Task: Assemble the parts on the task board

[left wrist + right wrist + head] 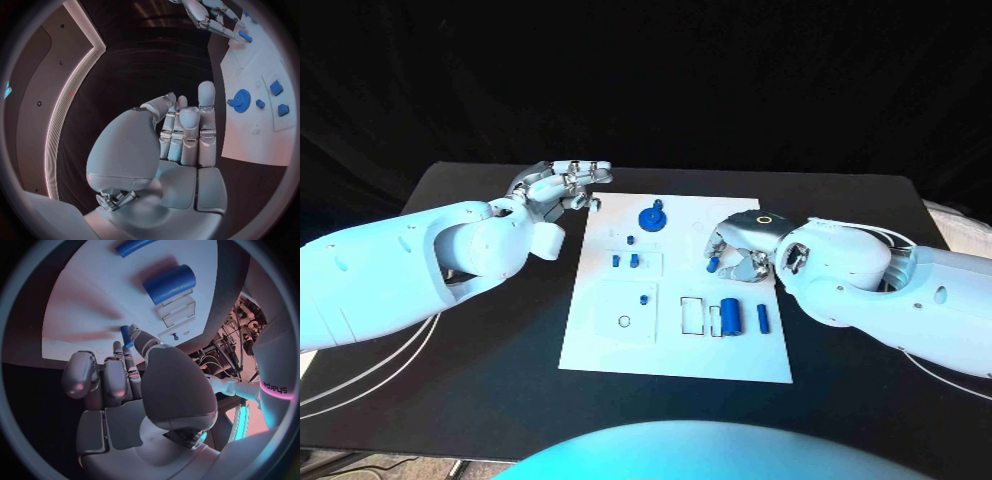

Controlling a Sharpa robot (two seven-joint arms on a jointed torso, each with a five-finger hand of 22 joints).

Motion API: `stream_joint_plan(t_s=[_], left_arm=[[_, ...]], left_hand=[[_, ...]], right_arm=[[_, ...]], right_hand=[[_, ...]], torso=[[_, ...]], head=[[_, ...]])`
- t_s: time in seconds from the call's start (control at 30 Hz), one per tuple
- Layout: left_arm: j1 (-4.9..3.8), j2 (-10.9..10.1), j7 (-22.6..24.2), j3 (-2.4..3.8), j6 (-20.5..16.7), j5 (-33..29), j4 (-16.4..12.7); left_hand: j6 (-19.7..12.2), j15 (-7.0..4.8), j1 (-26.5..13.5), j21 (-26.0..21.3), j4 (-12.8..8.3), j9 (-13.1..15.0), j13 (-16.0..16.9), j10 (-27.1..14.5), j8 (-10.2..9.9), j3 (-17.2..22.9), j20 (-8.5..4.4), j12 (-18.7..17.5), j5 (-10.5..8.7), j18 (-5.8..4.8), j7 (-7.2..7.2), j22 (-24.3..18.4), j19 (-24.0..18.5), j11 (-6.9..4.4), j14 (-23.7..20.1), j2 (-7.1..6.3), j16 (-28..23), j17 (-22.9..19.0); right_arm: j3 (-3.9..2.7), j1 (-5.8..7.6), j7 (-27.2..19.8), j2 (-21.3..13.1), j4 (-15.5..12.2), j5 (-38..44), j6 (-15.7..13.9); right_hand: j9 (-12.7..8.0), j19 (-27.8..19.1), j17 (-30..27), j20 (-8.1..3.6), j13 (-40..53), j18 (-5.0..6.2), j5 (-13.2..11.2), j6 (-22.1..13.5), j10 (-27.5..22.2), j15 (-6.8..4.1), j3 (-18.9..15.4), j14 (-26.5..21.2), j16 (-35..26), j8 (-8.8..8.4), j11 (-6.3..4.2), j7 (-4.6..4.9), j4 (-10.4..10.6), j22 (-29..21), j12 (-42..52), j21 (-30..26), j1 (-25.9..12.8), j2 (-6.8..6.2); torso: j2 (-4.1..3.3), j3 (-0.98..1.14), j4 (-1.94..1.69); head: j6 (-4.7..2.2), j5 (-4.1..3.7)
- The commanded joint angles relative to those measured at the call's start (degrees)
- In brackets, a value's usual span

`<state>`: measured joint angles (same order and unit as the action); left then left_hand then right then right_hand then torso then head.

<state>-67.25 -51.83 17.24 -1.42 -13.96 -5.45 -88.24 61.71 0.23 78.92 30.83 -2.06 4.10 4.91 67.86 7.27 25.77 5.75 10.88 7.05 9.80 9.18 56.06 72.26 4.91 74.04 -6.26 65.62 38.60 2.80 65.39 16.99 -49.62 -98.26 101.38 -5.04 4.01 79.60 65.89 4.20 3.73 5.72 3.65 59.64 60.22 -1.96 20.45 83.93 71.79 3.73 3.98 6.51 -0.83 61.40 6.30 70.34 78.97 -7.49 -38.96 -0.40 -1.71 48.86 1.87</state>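
Our right hand (737, 255) sits over the right edge of the task board (678, 355), fingers curled round a small blue peg (714, 265); the palm blocks most of the grip in the head view, and in the right wrist view we see only the blue peg tip (125, 334) poking past the fingertips (135, 335), so we read it as pinched, but the contact points are hidden. Below that hand on the board lie a fat blue cylinder (730, 309) and a thin blue pin (762, 318), close beside each other next to the rectangular slots. Our left hand (560, 185) holds nothing, fingers straight and close together, hovering just off the board's top-left corner above the black counter (473, 400). Blue gear (652, 218) stands near the board's top edge, between the two hands; small blue pieces (625, 261) sit in the upper-left pocket. We can't tell whether those small pieces are seated or loose. Open counter on both sides of the board and in front of it; board's lower half is unobstructed.
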Motion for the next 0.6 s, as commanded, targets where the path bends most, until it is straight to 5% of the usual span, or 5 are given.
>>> stream_joint_plan(t_s=[0.03, 0.33, 0.6], left_arm=[[-0.01, 0.1, 0.2, 0.04, 1.1, 0.4, 0.0], [-0.01, 0.2, 0.1, 0.04, 1.3, 0.5, 0.0], [-0.01, 0.2, 0.0, 0.04, 1.5, 0.5, 0.0]], left_hand=[[-0.1, -0.14, 0.2, -0.3, -0.1, -0.1, 0.1, -0.4, 0.3, -0.1, 0.02, 0.2, 0.17, 0.59, 0.1, 0.0, -0.4, 0.0, -0.4, -0.08, -0.2, -0.1], [-0.1, -0.14, 0.2, -0.3, -0.1, -0.1, 0.1, -0.4, 0.3, -0.1, 0.02, 0.2, 0.17, 0.59, 0.1, 0.0, -0.4, 0.0, -0.4, -0.08, -0.2, -0.1], [-0.1, -0.14, 0.2, -0.3, -0.1, -0.1, 0.1, -0.4, 0.3, -0.1, 0.02, 0.2, 0.17, 0.59, 0.1, 0.0, -0.4, 0.0, -0.4, -0.08, -0.2, -0.1]], right_arm=[[0.02, -0.15, -1.0, 0.5, 0.4, -0.3, 1.2], [0.03, -0.33, -1.5, 1.5, 1.4, -0.5, -1.0], [0.03, -0.39, -0.9, 2.1, 2.3, 0.0, -2.8]], right_hand=[[0.1, 0.1, 0.0, 0.1, -0.1, 0.17, 0.3, 1.0, 1.2, 0.26, 1.1, 2.3, 0.1, 0.4, -0.04, 0.17, 0.2, 0.0, 0.5, -0.4, 0.4, 0.71], [0.6, 0.3, 0.1, 0.67, 0.0, 0.16, -0.4, 4.8, 5.8, 0.86, 4.3, 2.3, 0.4, 1.29, -0.27, 0.31, 0.7, 0.2, 1.3, -0.2, 0.5, 3.02], [0.9, 0.5, 0.3, 0.61, 0.0, 0.14, -0.6, 6.5, 7.9, 0.71, 5.4, 2.4, 0.7, 1.74, -0.5, 0.18, 0.9, 0.5, 1.2, 0.0, 0.1, 3.54]], torso=[[0.04, 0.04, 0.0], [-0.01, 0.06, 0.02], [0.02, 0.01, 0.0]], head=[[-0.01, 0.03], [0.08, -0.03], [0.2, -0.05]])
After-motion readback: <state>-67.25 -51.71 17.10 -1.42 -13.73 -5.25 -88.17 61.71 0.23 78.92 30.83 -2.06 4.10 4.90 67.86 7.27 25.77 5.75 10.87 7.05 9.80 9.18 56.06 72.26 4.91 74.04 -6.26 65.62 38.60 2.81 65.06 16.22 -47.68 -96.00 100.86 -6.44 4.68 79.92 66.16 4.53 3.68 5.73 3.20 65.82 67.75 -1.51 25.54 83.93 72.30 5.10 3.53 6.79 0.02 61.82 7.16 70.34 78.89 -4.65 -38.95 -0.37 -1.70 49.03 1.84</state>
